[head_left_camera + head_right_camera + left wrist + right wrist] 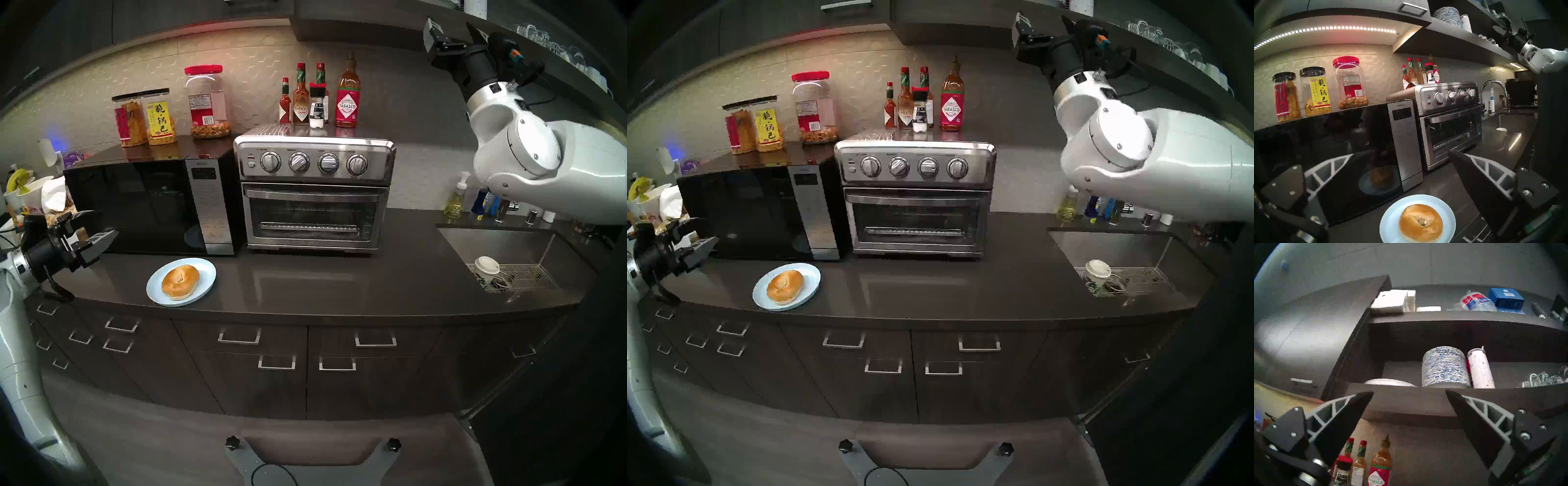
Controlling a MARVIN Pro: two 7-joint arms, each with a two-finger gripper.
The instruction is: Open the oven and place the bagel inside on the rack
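The bagel [180, 282] sits on its plate [203, 268] lower left, oven [314, 193] shut mid-frame, both grippers [96, 229] [453, 32] wide open and empty; the raised right one could knock the sauce bottles [347, 91] coming down.

Dark countertop [339, 281] carries microwave [135, 210], oven [314, 193], plate [203, 271].

Black microwave [149, 207] sits left of center with three snack jars [169, 108] on top. Hot sauce bottles [319, 98] are clustered upper middle. Pale blue plate [203, 271] is on the dark counter [339, 281], lower left. Sink [502, 244] on the right has a paper cup [487, 269] in it, soap bottles [475, 200] behind.
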